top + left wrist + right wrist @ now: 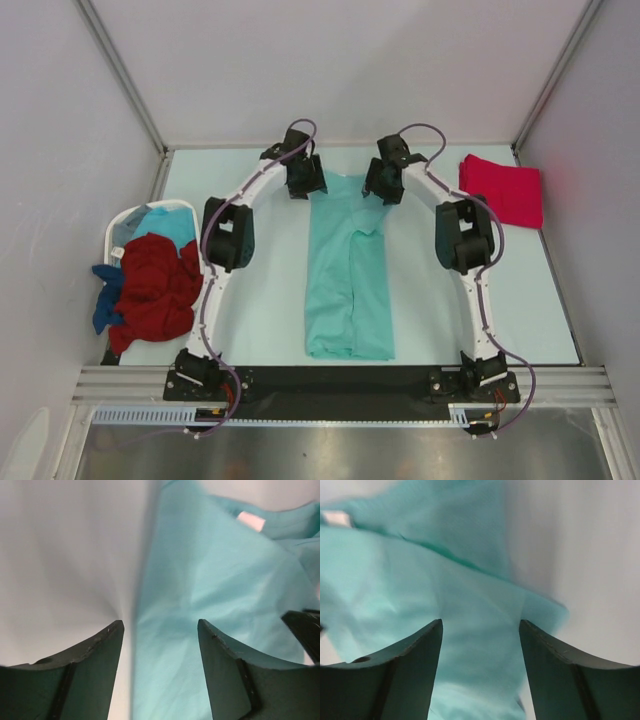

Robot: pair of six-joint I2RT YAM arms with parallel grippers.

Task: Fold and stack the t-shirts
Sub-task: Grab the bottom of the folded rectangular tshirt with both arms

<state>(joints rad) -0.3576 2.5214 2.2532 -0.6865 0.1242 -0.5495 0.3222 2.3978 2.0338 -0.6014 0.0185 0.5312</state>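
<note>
Basket (128, 220) at left edge of worktop (265, 300) holding several t-shirts (155, 290), one teal t-shirt (348, 290) mid-worktop, one pinkish-red t-shirt (500, 190) far-right corner, left end effector (304, 187) and right end effector (382, 192) spread

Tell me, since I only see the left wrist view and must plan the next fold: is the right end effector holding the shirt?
Observer: No. The right end effector is open over the teal shirt, jaws apart, gripping nothing.
Operator: How does the shirt lie?
Observer: As a long narrow strip down the middle of the table.
Operator: Any stack started?
Observer: One folded red shirt lies at the far right corner.
</note>
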